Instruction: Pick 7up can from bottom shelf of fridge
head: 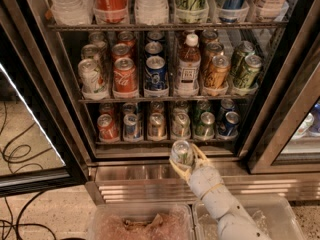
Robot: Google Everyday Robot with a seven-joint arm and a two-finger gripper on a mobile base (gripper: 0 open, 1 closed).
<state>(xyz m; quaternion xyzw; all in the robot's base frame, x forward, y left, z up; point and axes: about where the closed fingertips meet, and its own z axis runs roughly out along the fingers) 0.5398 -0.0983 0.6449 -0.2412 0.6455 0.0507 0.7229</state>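
Likely a shop or canteen: a glass-door display fridge (141,188) stocked with canned drinks (125,75) (cables (15,153) cross the speckled floor (50,210)). The gripper (185,157) holds the 7up can (181,151) before its base.

Your tool (187,158): just below bottom shelf (165,142), in front of fridge (165,176) base, clamped around 7up can (181,151). Can's lower body hidden by fingers (201,157); label unreadable. Arm (225,209) cut off at bottom edge. Top-row bottles (150,1) cut by top edge. Rear cans (156,106) on bottom shelf mostly hidden behind front row (157,125).
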